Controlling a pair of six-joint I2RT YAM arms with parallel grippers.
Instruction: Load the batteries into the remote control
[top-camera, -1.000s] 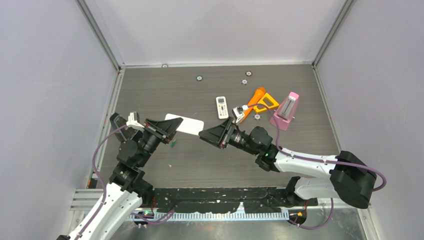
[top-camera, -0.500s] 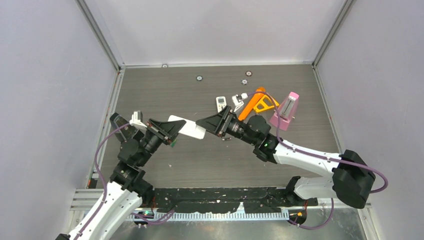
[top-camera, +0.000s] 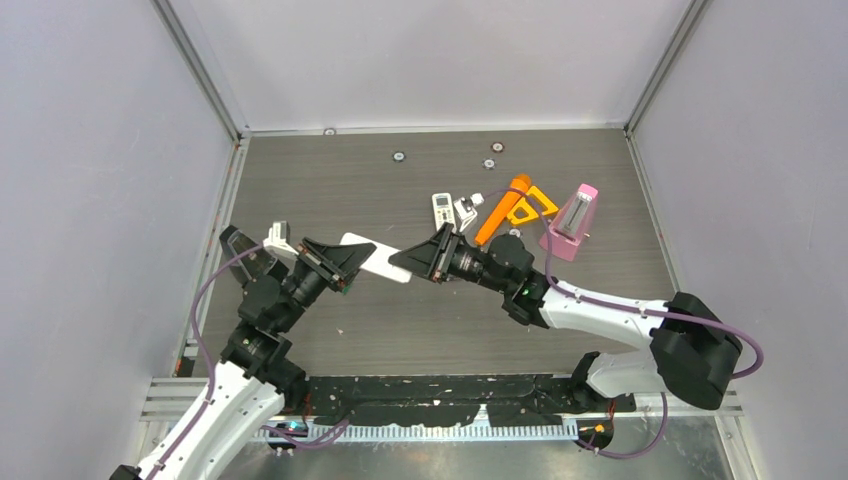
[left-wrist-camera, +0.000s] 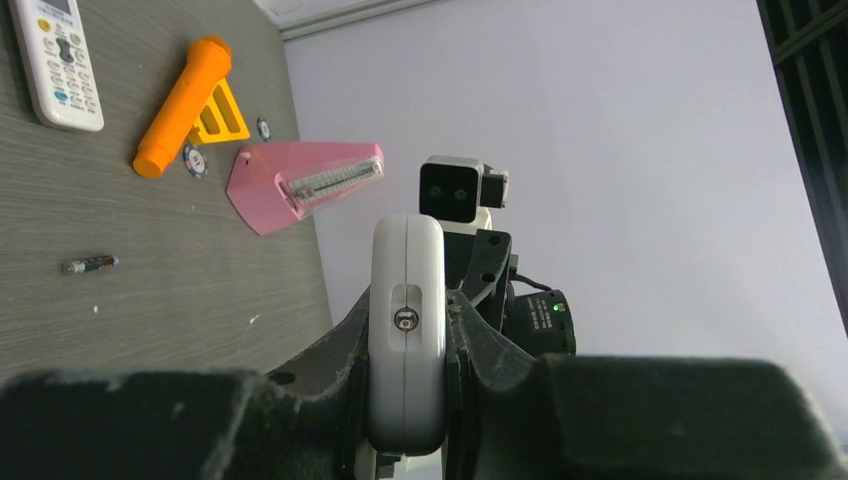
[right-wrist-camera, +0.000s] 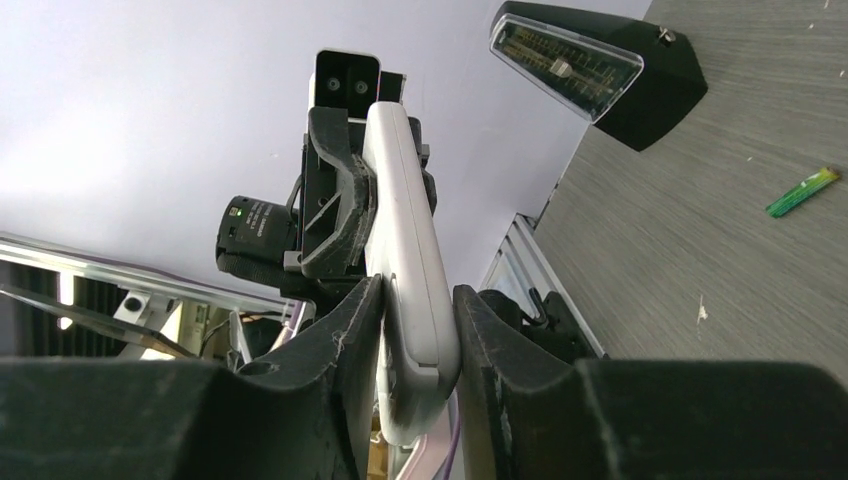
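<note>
A long white remote (top-camera: 380, 258) is held off the table between both arms. My left gripper (top-camera: 345, 258) is shut on its left end, seen edge-on in the left wrist view (left-wrist-camera: 405, 300). My right gripper (top-camera: 412, 262) is shut on its right end, seen in the right wrist view (right-wrist-camera: 410, 230). A dark battery with silvery ends (left-wrist-camera: 88, 264) lies on the table. A green battery (right-wrist-camera: 803, 191) lies on the table on the left arm's side. The purple battery and the second dark one are out of view.
A small white remote (top-camera: 443, 211), an orange flashlight (top-camera: 500, 208) on a yellow stand, and a pink metronome (top-camera: 570, 223) lie at the back right. A black metronome (right-wrist-camera: 600, 70) lies near the left arm. Small round discs (top-camera: 398, 156) dot the far table.
My right gripper has shut on the long remote's free end. My left gripper has carried that remote slightly right.
</note>
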